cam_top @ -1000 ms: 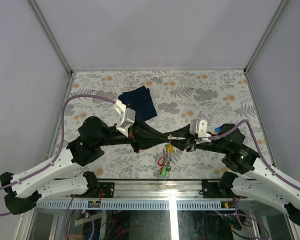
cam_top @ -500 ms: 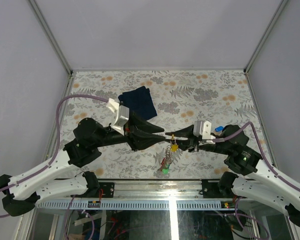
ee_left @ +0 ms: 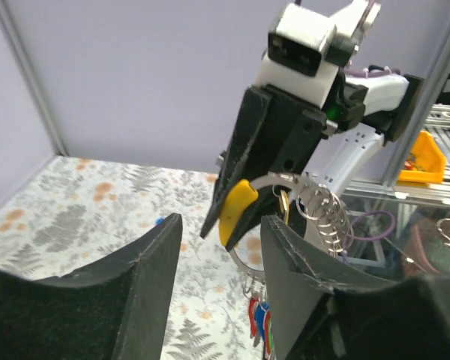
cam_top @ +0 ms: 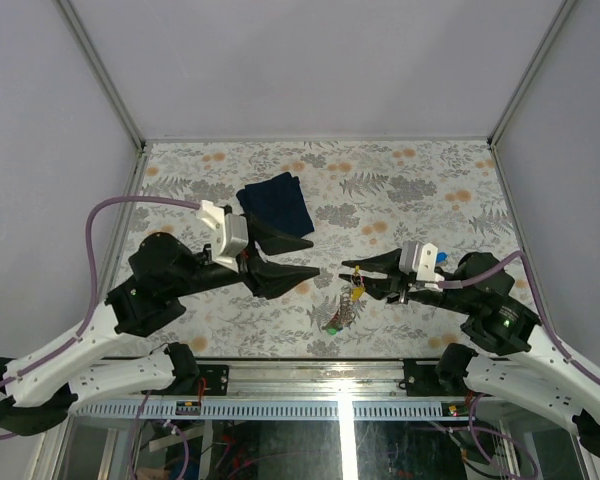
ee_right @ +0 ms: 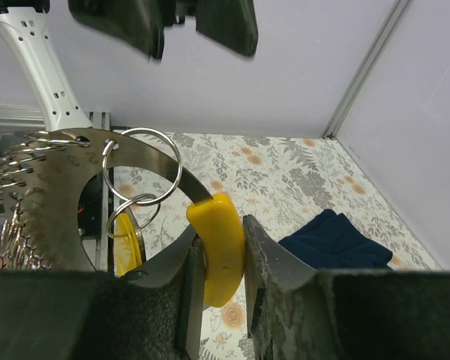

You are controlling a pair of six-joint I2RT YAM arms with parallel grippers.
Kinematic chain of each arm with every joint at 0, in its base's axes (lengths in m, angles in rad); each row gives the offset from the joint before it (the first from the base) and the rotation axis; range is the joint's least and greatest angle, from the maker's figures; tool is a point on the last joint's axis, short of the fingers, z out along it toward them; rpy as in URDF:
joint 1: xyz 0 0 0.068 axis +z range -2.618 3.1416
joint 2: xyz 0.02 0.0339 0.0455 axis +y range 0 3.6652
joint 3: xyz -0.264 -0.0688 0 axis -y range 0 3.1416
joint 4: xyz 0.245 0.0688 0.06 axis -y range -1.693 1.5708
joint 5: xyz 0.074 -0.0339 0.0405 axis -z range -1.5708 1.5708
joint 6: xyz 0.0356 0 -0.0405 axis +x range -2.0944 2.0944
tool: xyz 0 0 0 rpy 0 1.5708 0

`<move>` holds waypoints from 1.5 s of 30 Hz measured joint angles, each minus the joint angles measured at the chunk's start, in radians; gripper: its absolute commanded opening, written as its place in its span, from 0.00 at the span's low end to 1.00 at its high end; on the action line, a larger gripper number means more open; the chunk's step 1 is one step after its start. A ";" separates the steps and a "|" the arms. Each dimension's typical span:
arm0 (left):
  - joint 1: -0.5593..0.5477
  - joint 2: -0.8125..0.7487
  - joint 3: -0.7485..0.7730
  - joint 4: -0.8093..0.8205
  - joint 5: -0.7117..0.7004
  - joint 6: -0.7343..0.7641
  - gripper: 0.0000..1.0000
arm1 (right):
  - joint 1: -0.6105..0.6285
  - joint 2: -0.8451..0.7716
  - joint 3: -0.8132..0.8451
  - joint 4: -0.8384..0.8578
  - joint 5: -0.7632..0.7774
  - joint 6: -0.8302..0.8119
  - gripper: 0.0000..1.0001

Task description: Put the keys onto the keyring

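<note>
My right gripper [ee_right: 221, 240] is shut on the yellow plastic end [ee_right: 219, 247] of the keyring [ee_right: 60, 150], a flat silvery metal band held above the table. Small split rings [ee_right: 142, 165] and a yellow-tagged key [ee_right: 126, 251] hang on the band. In the top view the keyring [cam_top: 355, 290] hangs under the right gripper [cam_top: 365, 272], with red, blue and green tagged keys [cam_top: 342, 312] dangling below. My left gripper [cam_top: 315, 255] is open and empty, a short gap left of the ring. The left wrist view shows the yellow end [ee_left: 236, 210] and the keys [ee_left: 259, 322] beyond its fingers.
A dark navy folded cloth [cam_top: 277, 203] lies on the floral tabletop behind the left gripper and also shows in the right wrist view [ee_right: 334, 240]. Grey walls enclose the table on three sides. A small blue object [cam_top: 439, 257] lies near the right wrist.
The two grippers were together at the ring; now the left gripper has opened and drawn back to the left. The right gripper has moved slightly right, still holding the ring.
</note>
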 measured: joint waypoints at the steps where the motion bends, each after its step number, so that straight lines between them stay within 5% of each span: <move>1: 0.000 0.003 0.022 -0.018 -0.008 0.012 0.45 | 0.000 -0.002 0.001 -0.010 0.006 -0.001 0.04; 8: -0.087 -0.032 0.068 -0.055 -0.140 0.108 0.47 | 0.000 -0.012 0.003 -0.036 0.023 -0.011 0.05; 25: -0.612 0.041 0.060 -0.084 -0.645 0.424 0.45 | 0.000 -0.008 0.043 -0.094 0.020 -0.023 0.05; 45: -0.632 0.080 0.060 -0.053 -0.731 0.543 0.40 | 0.000 0.031 0.054 -0.095 0.011 -0.023 0.05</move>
